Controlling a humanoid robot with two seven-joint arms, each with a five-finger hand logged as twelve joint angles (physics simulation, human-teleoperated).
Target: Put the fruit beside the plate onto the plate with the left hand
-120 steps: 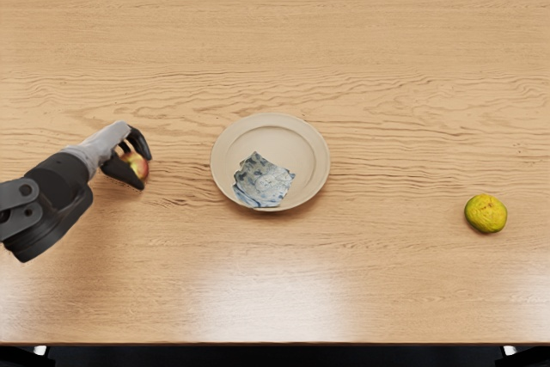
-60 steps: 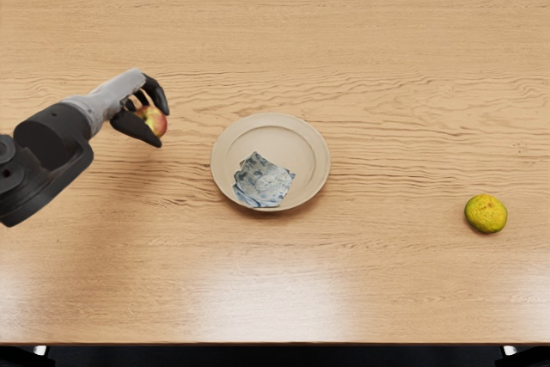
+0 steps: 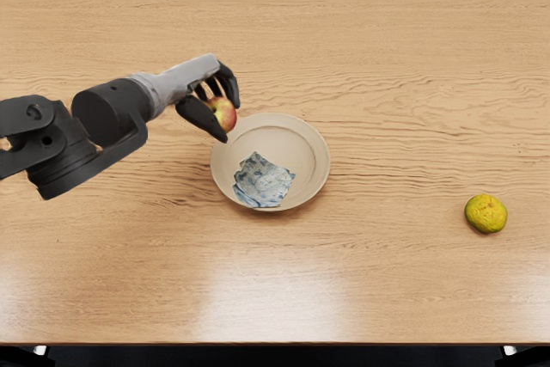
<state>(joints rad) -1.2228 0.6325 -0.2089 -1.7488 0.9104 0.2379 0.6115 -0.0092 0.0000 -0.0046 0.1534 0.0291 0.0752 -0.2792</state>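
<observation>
Right now the left hand [image 3: 206, 96] has a small red-and-yellow apple [image 3: 224, 113] pinched in its dark fingers [image 3: 229, 85]. The fingers curl over the top of the fruit and the thumb presses in from below, so only the apple's right side shows between them. The hand holds the apple at the far left rim of the plate [image 3: 324, 161], and from where I stand the fruit just overlaps that rim. How high it is above the rim I cannot tell. It is not lying in the plate.

The arm [image 3: 77, 131] reaches in from the left edge of the bench [image 3: 387, 58], with its bulky dark joints near that edge and a lighter grey forearm leading to the hand.

The plate is a shallow cream one, round, sitting about the middle of the bench, a little nearer the left edge than the right. In its near half lies a crumpled blue-and-white scrap [image 3: 264, 180]; whether it is paper or cloth I cannot tell.

Well apart from all this, close to the right edge of the bench and nearer the front, sits a knobbly yellow-green fruit [image 3: 485, 213] on its own.
</observation>
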